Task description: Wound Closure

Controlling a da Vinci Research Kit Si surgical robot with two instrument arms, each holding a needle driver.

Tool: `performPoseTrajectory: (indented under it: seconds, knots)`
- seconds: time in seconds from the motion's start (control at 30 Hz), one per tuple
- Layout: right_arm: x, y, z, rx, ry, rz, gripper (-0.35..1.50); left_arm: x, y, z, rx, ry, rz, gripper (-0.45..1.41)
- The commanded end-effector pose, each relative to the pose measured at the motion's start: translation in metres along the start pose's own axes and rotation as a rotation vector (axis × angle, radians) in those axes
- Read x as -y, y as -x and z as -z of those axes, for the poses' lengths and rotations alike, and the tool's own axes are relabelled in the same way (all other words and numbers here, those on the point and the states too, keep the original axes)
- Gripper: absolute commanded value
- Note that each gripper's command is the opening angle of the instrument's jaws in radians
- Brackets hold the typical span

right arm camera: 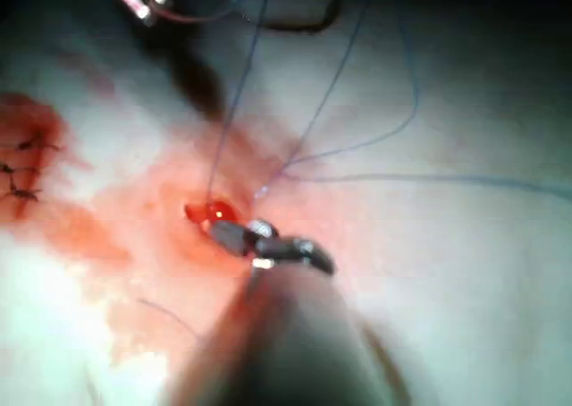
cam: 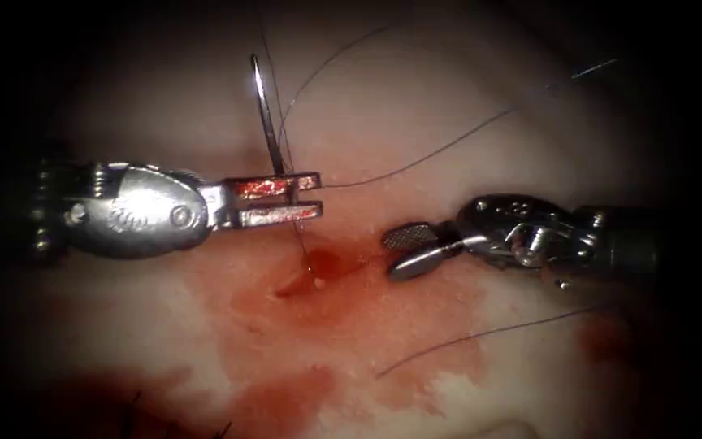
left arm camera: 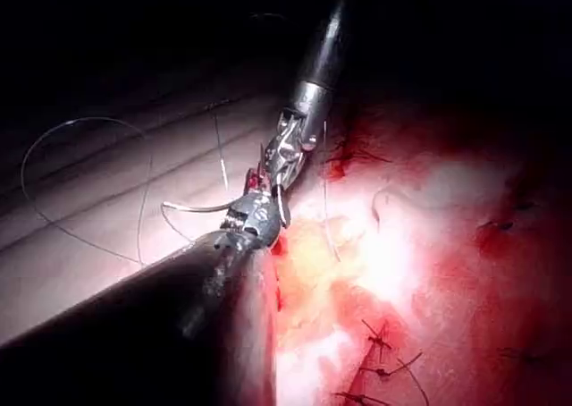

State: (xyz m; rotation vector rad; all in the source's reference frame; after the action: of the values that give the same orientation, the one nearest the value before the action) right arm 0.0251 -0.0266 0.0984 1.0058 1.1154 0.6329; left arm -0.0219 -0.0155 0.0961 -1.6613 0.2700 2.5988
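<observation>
Left claw (cam: 306, 197): needle (cam: 267, 114) grasped near one end, held upright above the red fluid (cam: 318, 264), apparently clear of the tissue (cam: 465, 97). Right claw (cam: 408, 249) parted, nothing held, just right of the fluid; thread (cam: 448, 145) seen above it.

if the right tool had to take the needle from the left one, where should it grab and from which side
Probably the bare shaft of the needle above the left tool, which pinches its lower end. It stands nearly upright, clear of the tissue, so the open, empty right tool could come in from the right.
</observation>
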Motion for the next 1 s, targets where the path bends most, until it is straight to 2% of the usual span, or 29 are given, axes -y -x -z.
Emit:
performPoseTrajectory:
  seconds: [0.03,0.07,0.2,0.27,0.4,0.43,0.6,0.63,0.67,0.77,1.0]
  knots:
    - [0.0002,-0.0005,-0.0008,-0.014,-0.016,-0.019,0.36,-0.0016,0.0008,-0.0014,0.01,-0.012,-0.011,-0.45]
    - [0.0002,-0.0005,-0.0008,-0.014,-0.016,-0.019,0.36,-0.0016,0.0008,-0.0014,0.01,-0.012,-0.011,-0.45]
    - [0.0007,-0.0006,-0.0009,-0.035,-0.035,-0.076,0.36,-0.0053,0.0028,-0.0035,0.004,-0.003,-0.044,-0.45]
    - [0.0011,-0.0009,-0.0009,-0.05,-0.054,-0.18,0.51,-0.008,0.0047,-0.0052,0.026,0.019,-0.08,-0.45]
    - [0.0011,-0.001,-0.001,-0.07,-0.072,-0.206,0.51,-0.0091,0.0059,-0.0059,0.045,0.031,-0.137,-0.45]
    - [0.0011,-0.0011,-0.0011,-0.093,-0.092,-0.231,0.59,-0.0096,0.0068,-0.0063,0.05,0.037,-0.181,-0.45]
    - [0.001,-0.0013,-0.0016,-0.125,-0.119,-0.257,0.71,-0.0097,0.0074,-0.0064,0.05,0.041,-0.244,-0.45]
    - [0.001,-0.0015,-0.002,-0.142,-0.131,-0.258,0.83,-0.0099,0.0075,-0.0065,0.051,0.043,-0.287,-0.45]
    - [0.001,-0.0015,-0.002,-0.142,-0.131,-0.258,0.83,-0.0099,0.0075,-0.0065,0.051,0.043,-0.287,-0.45]
    - [0.001,-0.002,-0.0034,-0.175,-0.148,-0.267,1.03,-0.0104,0.0076,-0.0068,0.05,0.047,-0.332,-0.45]
    - [0.0014,-0.0025,-0.005,-0.189,-0.155,-0.274,1.08,-0.0109,0.0078,-0.007,0.057,0.056,-0.378,-0.45]
